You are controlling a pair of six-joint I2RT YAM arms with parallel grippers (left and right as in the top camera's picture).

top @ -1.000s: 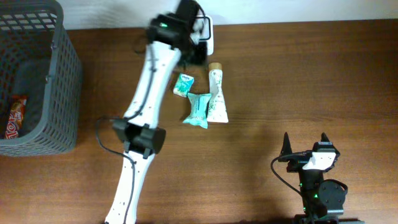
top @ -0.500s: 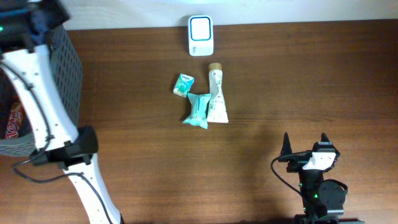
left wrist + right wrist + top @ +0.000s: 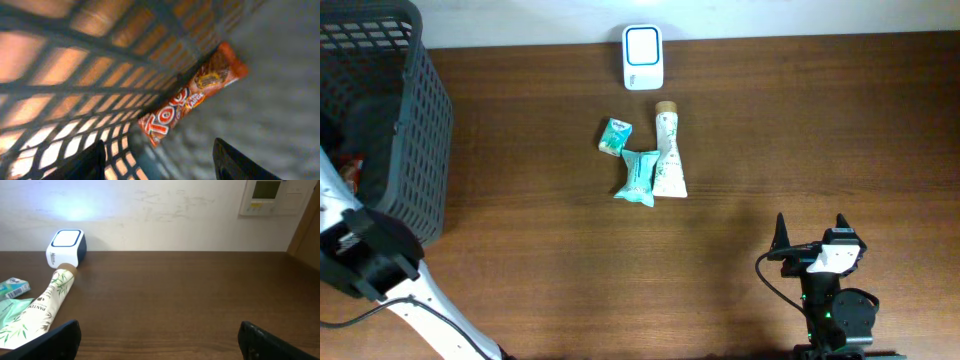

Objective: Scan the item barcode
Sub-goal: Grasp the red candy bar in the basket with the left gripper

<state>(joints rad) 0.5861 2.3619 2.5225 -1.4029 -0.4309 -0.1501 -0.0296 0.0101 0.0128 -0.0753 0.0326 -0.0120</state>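
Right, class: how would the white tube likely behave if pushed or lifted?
The tube tapers from a round cap to a flat, wide end, so it probably won't roll far. Its body looks soft, so it may dent when squeezed. The teal packet touches it and would likely shift if the tube is pushed.

A mock shop checkout in a plain indoor room is suggested. A brown wooden worktop (image 3: pixel 800 150) is laid out with a small white box-shaped barcode scanner (image 3: pixel 643 44), a dark grey plastic mesh shopping basket (image 3: pixel 415 130) and packaged goods: a cream bamboo-printed tube (image 3: pixel 668 155) and a teal packet (image 3: pixel 638 177). An orange-wrapped snack bar (image 3: pixel 192 95) is seen inside the basket. Behind, a bare white wall (image 3: pixel 165 215) is fitted with a pale control panel (image 3: pixel 267 197).
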